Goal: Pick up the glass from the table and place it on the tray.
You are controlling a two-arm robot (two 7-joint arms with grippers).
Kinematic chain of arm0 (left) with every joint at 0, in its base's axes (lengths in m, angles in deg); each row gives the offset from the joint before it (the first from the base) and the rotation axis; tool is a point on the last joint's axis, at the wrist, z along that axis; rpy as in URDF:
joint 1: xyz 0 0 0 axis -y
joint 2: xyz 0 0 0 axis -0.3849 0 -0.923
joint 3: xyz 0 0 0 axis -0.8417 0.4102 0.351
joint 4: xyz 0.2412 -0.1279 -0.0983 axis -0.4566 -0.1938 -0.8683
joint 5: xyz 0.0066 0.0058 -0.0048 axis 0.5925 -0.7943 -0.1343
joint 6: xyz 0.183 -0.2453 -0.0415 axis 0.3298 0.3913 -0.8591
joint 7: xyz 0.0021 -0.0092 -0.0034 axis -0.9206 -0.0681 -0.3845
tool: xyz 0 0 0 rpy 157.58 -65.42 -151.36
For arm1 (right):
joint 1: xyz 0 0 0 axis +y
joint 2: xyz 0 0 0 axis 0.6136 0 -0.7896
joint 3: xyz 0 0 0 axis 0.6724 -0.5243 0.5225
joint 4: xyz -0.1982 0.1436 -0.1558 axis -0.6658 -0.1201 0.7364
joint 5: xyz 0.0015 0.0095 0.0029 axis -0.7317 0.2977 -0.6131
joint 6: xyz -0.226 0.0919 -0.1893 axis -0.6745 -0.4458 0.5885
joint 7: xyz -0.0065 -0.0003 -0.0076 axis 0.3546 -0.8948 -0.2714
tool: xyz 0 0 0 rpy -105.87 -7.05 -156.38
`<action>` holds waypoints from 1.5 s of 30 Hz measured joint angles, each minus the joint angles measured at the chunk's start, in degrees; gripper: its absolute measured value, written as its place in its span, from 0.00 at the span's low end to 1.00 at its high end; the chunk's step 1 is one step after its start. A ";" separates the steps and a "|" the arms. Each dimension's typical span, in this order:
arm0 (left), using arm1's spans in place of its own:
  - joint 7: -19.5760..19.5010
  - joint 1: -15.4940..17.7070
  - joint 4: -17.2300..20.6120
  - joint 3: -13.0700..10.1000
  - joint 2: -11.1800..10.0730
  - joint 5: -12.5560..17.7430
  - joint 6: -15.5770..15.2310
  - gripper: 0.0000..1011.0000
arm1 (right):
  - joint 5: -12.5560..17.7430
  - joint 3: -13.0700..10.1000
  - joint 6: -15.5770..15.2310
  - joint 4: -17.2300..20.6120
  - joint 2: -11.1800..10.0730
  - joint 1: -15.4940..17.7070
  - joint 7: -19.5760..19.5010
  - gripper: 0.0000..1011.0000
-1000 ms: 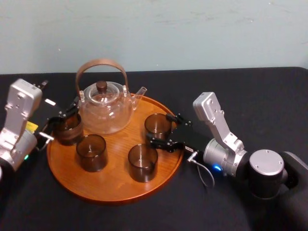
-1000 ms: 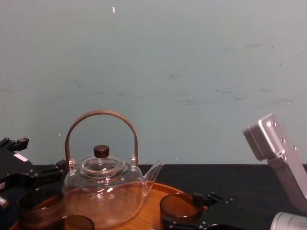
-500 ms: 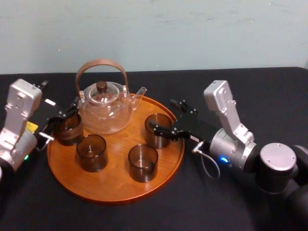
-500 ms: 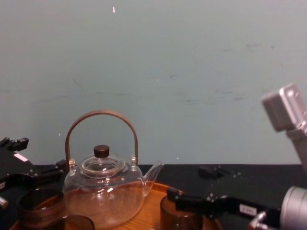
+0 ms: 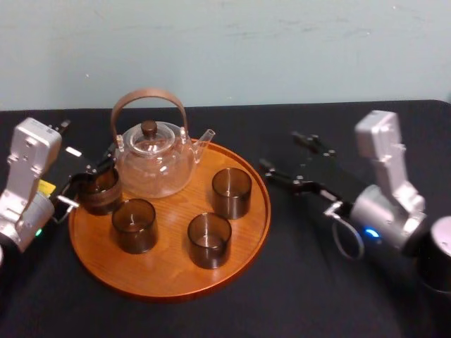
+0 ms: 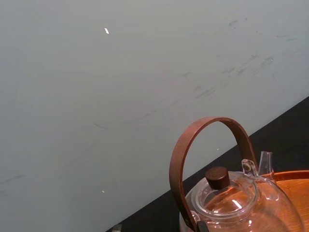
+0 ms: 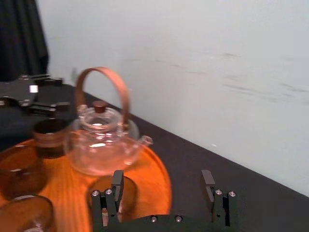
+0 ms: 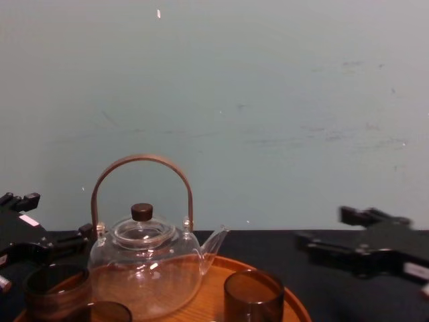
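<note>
One glass (image 5: 232,191) now without right gripper (image 5: 279,149)

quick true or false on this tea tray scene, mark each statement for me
1. The left hand is at the left edge of the tray, by a glass. True.
2. The right hand is shut on a glass. False: it is open and empty, over the table to the right of the tray.
3. The teapot stands on the tray. True.
4. The teapot's lid is off. False: it sits on the teapot.
</note>
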 joint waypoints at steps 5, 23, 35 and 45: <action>0.00 0.00 0.00 0.00 0.00 0.00 0.00 0.99 | 2.06 -3.66 1.12 1.07 -1.82 2.88 -0.84 0.99; 0.00 0.00 0.00 0.00 0.00 0.00 0.00 0.99 | 1.84 -9.28 3.00 0.60 -2.95 7.16 -3.56 0.99; 0.00 0.00 0.00 0.00 0.00 0.00 0.00 0.99 | 1.86 -9.19 3.00 0.61 -3.03 7.15 -3.52 0.99; 0.00 0.00 0.00 0.00 0.00 0.00 0.00 0.99 | 1.94 -9.13 3.00 0.68 -3.08 7.11 -3.41 0.99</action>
